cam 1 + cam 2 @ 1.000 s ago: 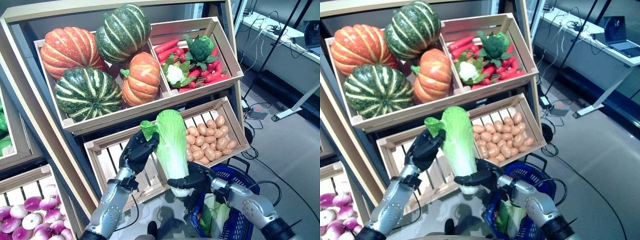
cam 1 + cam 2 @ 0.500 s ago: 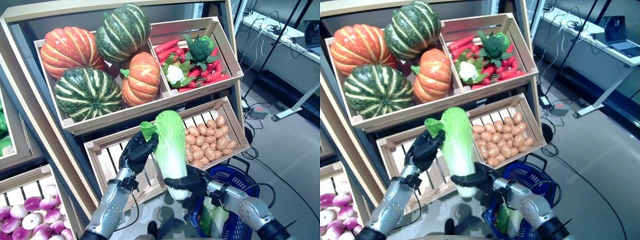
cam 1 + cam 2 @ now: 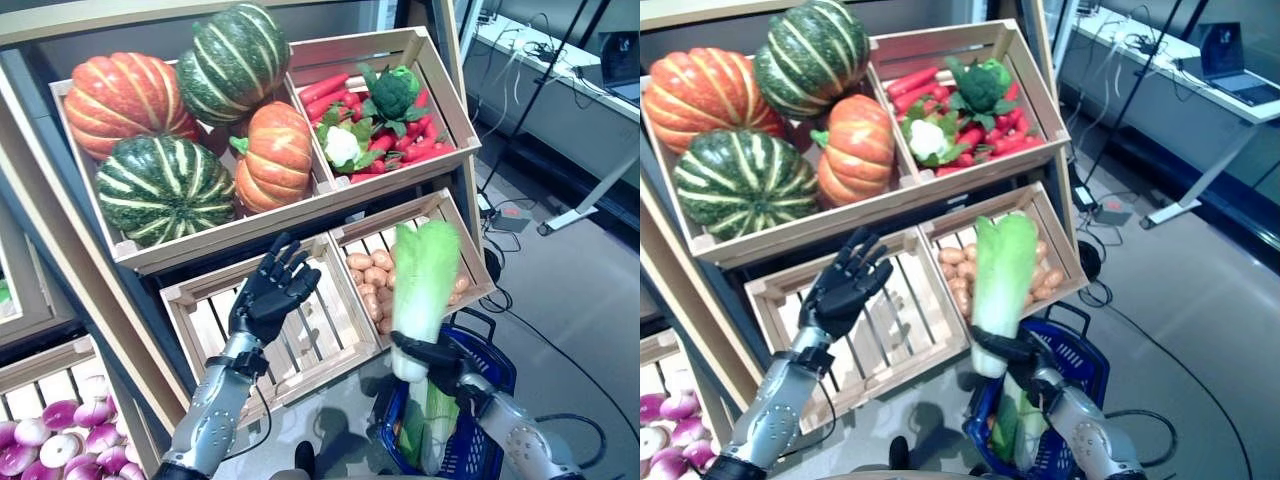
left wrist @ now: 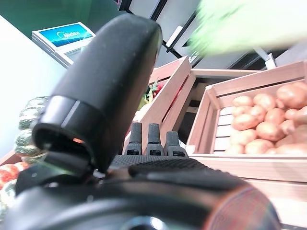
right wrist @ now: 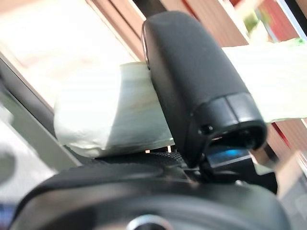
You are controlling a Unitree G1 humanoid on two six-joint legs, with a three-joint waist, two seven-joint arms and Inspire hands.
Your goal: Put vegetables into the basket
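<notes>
A long napa cabbage (image 3: 422, 290) stands upright in my right hand (image 3: 435, 354), which is shut round its white base (image 5: 115, 112) just above the blue basket (image 3: 480, 352). More green leafy vegetables (image 3: 430, 430) lie inside the basket. My left hand (image 3: 270, 293) is open with fingers spread, held in front of the empty slatted crate (image 3: 300, 320) and touching nothing. In the left wrist view its straight fingers (image 4: 153, 139) point toward the crate of potatoes (image 4: 268, 129).
The wooden stand holds pumpkins (image 3: 180, 120) at upper left, a crate of carrots, broccoli and cauliflower (image 3: 380, 120) at upper right, and potatoes (image 3: 372, 282) below. Purple turnips (image 3: 60, 440) lie at lower left. A desk (image 3: 570, 90) stands at the right.
My left hand let go of the cabbage and spread open. My right hand carried the cabbage to the right, over the basket. The camera shifted a little.
</notes>
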